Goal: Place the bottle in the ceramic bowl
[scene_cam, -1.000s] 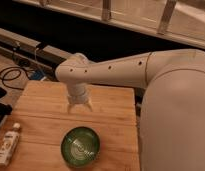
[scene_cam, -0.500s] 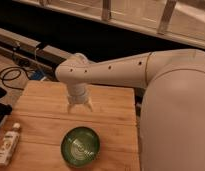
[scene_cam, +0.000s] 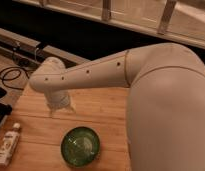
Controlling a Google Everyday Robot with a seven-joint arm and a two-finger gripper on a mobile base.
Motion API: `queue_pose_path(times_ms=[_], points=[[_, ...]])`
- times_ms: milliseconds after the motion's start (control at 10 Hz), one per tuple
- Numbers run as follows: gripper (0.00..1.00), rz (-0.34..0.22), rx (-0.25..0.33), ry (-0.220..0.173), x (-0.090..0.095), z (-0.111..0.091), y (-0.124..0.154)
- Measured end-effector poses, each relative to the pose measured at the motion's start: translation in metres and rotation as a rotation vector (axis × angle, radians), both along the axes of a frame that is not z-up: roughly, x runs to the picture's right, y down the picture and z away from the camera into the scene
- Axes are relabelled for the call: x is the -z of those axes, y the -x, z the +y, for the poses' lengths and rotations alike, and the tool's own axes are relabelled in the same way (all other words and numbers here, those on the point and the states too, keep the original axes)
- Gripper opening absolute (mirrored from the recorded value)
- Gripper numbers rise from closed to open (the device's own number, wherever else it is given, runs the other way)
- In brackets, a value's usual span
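The small whitish bottle with a white cap lies on the wooden table at the front left edge. The dark-green ceramic bowl sits at the front middle and holds nothing. My gripper points down over the table, behind the bowl and to the right of the bottle. It is apart from both. Its fingers stand open and hold nothing.
My white arm and body fill the right side. Black cables lie on the floor at the left. A dark rail runs behind the table. A dark object sits at the left table edge.
My gripper and wrist have moved left and slightly forward, toward the bottle's side. The bottle and the bowl have not moved.
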State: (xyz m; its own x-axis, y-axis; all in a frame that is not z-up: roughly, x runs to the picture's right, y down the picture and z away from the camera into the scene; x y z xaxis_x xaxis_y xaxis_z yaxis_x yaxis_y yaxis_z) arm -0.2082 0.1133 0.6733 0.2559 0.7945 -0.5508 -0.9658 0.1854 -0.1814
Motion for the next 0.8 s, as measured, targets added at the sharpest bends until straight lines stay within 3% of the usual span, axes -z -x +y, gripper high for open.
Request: queue_pose_path(times_ms=[200,300,800], points=[[0.65,-0.071,0.023,-0.037,0.007,0.002,0.063],[0.65,-0.095,0.024,-0.043,0.011,0.005,0.080],[0.65,-0.092,0.026,-0.047,0.010,0.004,0.081]])
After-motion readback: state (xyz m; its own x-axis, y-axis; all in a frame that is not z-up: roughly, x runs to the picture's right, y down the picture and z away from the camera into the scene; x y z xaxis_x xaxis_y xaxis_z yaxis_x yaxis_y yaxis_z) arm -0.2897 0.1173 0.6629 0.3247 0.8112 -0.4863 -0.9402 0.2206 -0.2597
